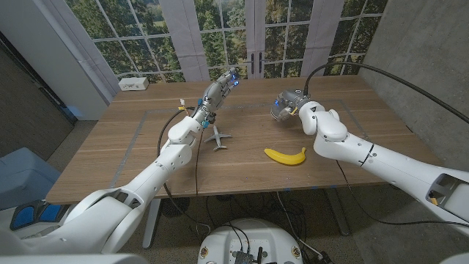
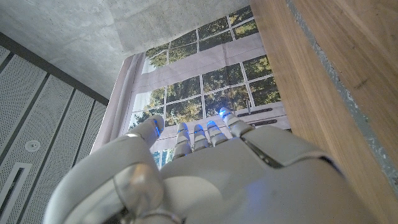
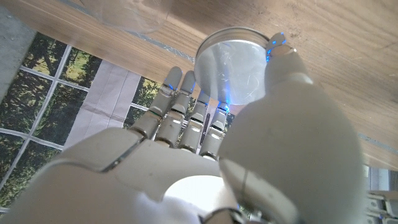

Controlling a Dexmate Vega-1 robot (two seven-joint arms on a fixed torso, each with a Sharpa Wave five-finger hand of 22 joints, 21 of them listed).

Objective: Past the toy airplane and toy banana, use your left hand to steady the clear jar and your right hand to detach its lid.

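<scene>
Right hand [image 1: 284, 107] at table's 1 o'clock — fingers and thumb clamped round a round silver metal lid [image 3: 231, 62]. Clear jar body [image 3: 134, 15] just beside it, faint. Left hand [image 1: 218, 91] raised at 12 o'clock, fingers straight and apart, holding nothing. Small grey toy airplane [image 1: 218, 138] near centre; yellow toy banana [image 1: 286, 155] at 4 o'clock.

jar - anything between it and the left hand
Nothing visible does. The left hand is raised over bare table, and the jar is at the right hand. The airplane and banana lie nearer the robot.
</scene>
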